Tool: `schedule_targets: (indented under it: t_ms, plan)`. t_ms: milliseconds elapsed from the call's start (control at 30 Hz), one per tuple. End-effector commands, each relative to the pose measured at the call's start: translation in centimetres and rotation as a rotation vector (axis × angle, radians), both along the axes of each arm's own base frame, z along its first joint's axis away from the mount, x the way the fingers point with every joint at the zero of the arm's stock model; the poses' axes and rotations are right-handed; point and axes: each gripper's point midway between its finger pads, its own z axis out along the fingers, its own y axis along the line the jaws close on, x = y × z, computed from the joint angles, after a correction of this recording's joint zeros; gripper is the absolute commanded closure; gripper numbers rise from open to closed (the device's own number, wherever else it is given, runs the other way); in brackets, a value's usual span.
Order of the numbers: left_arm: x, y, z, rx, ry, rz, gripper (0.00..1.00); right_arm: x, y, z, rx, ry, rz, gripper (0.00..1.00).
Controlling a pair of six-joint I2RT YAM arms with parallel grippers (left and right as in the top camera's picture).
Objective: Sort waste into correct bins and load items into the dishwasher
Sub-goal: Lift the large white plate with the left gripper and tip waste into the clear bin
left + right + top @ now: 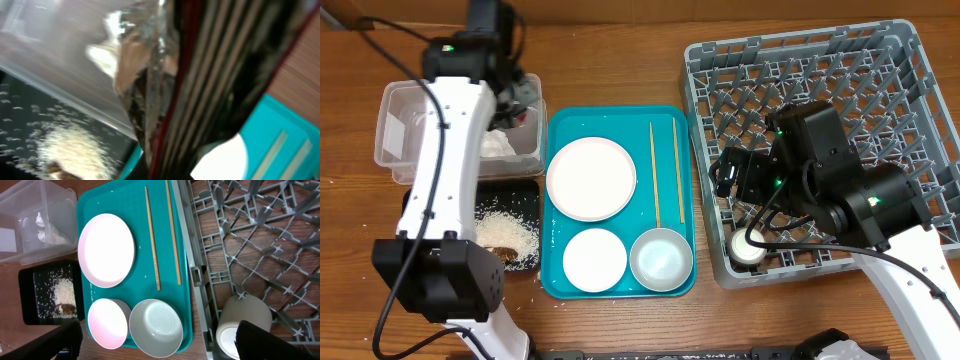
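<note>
No legible text, brand or number in any view. Only candidate is a white sticker (392, 141) on the wall of the clear bin (460, 92) — it looks blank from overhead and from the right wrist, or the print is too small to tell. The left wrist view is blurred — nothing can be read there.

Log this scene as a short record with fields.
teal tray: plate, white bowl, grey bowl, two chopsticks
rack: one cup in the corner beside the tray
clear bin: crumpled paper
black tray: rice
right pincer: open, over the rack near the cup
left pincer: over the clear bin, nearly closed
</note>
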Motion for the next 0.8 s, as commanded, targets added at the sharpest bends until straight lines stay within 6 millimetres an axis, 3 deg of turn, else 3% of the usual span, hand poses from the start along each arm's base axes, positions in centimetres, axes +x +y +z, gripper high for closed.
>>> schedule_targets:
  t_ms: [0,33,100,200,267,300,333,400,433,467,567,767]
  plan:
    - [0.1,2.7,-4.3,-0.029,0.099,0.036,0.36,0.2,0.0,0.5,0.005,-0.015,0.003,0.00]
    - [0.3,2.2,-4.5,-0.075,0.104,-0.031,0.35,0.1,0.0,0.5,0.004,-0.012,0.004,0.00]
    - [-0.1,2.1,-2.8,-0.088,0.090,-0.085,0.35,0.0,0.0,0.4,0.002,-0.008,0.004,0.00]
    - [-1.9,1.7,2.6,-0.066,0.035,-0.134,0.30,0.2,0.0,0.5,-0.015,-0.032,0.042,0.00]
    - [-5.0,1.3,7.5,-0.055,-0.028,-0.164,0.28,0.3,-0.1,0.6,-0.030,-0.044,0.057,0.00]
    - [-6.4,1.2,9.0,-0.046,-0.047,-0.181,0.27,0.4,-0.2,0.5,-0.036,-0.047,0.056,0.00]
    - [-9.1,0.8,11.0,-0.039,-0.070,-0.194,0.27,0.6,-0.3,0.6,-0.045,-0.056,0.052,0.00]
    - [-12.2,0.3,13.0,-0.035,-0.097,-0.203,0.23,0.9,-0.4,0.8,-0.051,-0.074,0.049,0.00]
    - [-14.4,-0.1,14.3,-0.033,-0.124,-0.211,0.00,1.3,-0.3,1.0,-0.045,-0.093,0.047,0.00]
    - [-15.6,-0.3,15.5,-0.027,-0.173,-0.219,0.00,1.6,-0.1,1.3,-0.039,-0.109,0.046,0.00]
    - [-17.4,-0.4,17.3,-0.017,-0.245,-0.220,0.00,1.7,-0.1,1.3,-0.037,-0.112,0.046,0.00]
    - [-18.2,-0.4,18.0,-0.011,-0.276,-0.221,0.00,1.7,-0.1,1.3,-0.038,-0.111,0.046,0.00]
